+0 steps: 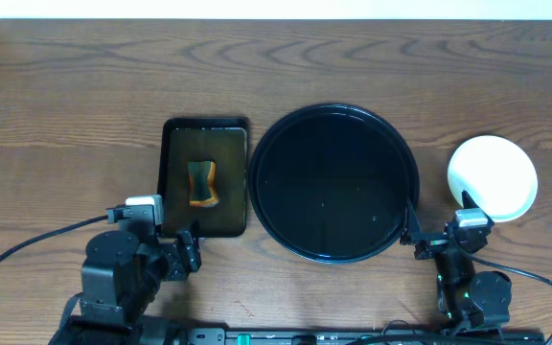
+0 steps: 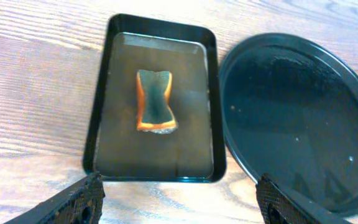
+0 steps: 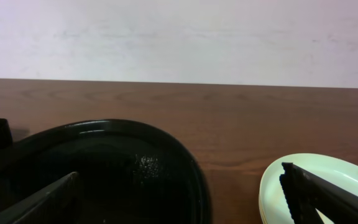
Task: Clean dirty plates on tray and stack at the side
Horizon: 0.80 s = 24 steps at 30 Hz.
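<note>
The large round black tray (image 1: 333, 182) sits mid-table with nothing on it; it also shows in the left wrist view (image 2: 297, 118) and the right wrist view (image 3: 104, 168). The plates (image 1: 493, 177) stand in one pale stack to the tray's right, the top one clean; the stack edge shows in the right wrist view (image 3: 328, 180). My left gripper (image 2: 179, 202) is open and empty, near the front edge below the small tray. My right gripper (image 3: 179, 199) is open and empty, between the round tray and the plate stack.
A smaller rectangular dark tray (image 1: 205, 177) lies left of the round tray, with a yellow-green sponge (image 1: 201, 184) in it, also in the left wrist view (image 2: 155, 101). Bare wooden table surrounds everything. A pale wall runs behind the table.
</note>
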{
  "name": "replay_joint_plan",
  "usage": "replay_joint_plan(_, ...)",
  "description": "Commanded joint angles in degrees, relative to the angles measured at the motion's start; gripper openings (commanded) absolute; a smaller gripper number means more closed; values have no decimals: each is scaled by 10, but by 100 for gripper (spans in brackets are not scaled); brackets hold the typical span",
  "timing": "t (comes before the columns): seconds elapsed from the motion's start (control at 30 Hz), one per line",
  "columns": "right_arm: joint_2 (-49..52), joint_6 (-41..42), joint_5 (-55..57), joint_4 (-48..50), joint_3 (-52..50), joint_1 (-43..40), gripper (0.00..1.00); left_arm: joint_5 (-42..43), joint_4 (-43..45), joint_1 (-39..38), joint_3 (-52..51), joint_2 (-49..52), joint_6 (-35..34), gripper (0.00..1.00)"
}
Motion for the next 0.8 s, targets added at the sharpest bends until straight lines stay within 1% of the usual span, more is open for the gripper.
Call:
replay_joint_plan(0.0, -4, -4, 5, -2, -1, 6, 99, -7, 8, 38, -32, -39, 15, 79)
replay_joint_plan(0.13, -4, -4, 5, -2, -1, 5, 99, -7, 87, 76, -137, -131, 14, 79)
replay_joint_plan(0.17, -4, -4, 5, -2, -1, 5, 99, -7, 97, 78, -148, -141, 14, 79)
replay_joint_plan(0.27, -4, -4, 5, -2, -1, 6, 99, -7, 163, 80, -211, -191, 14, 79)
replay_joint_plan(0.37, -4, -4, 5, -2, -1, 6, 99, -7, 261, 80, -275, -234, 14, 79)
replay_joint_plan(0.53, -4, -4, 5, -2, -1, 5, 99, -7, 402, 80, -341, -259, 24, 79)
replay_joint_plan(0.57, -4, -4, 5, -2, -1, 6, 99, -7, 449, 80, -358, -259, 35, 79)
replay_joint_plan(0.63, -4, -4, 5, -2, -1, 6, 99, -7, 499, 80, -376, -259, 52, 79)
replay_joint_plan(0.77, -4, -4, 5, -2, -1, 6, 99, 5, 572, 80, -411, -259, 93, 79)
